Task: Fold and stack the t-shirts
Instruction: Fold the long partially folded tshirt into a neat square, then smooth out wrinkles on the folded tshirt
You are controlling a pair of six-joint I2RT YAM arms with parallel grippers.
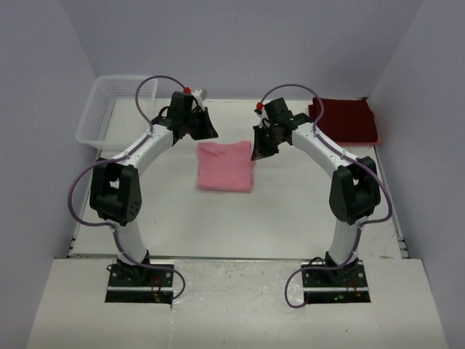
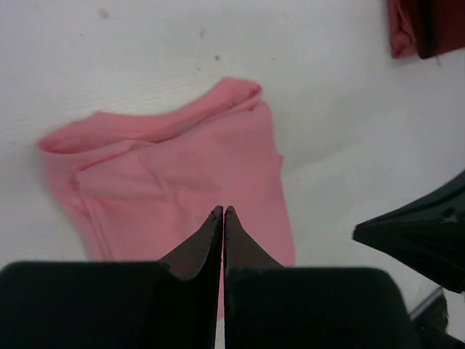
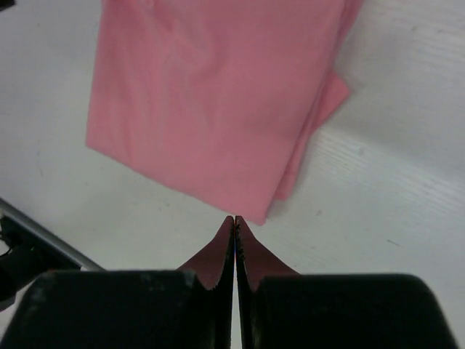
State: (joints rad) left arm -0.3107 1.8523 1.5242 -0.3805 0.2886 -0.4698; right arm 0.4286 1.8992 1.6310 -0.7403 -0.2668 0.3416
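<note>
- Both pressed together and empty, the left gripper (image 2: 222,212) and right gripper (image 3: 234,219) flank the folded light pink cloth t-shirt (image 1: 225,166) at mid-frame.
- The folded dark maroon cloth t-shirt (image 1: 345,120) lies upper right.

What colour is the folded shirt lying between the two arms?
The shirt is plain light pink, with no pattern; it shows best in the right wrist view.
</note>
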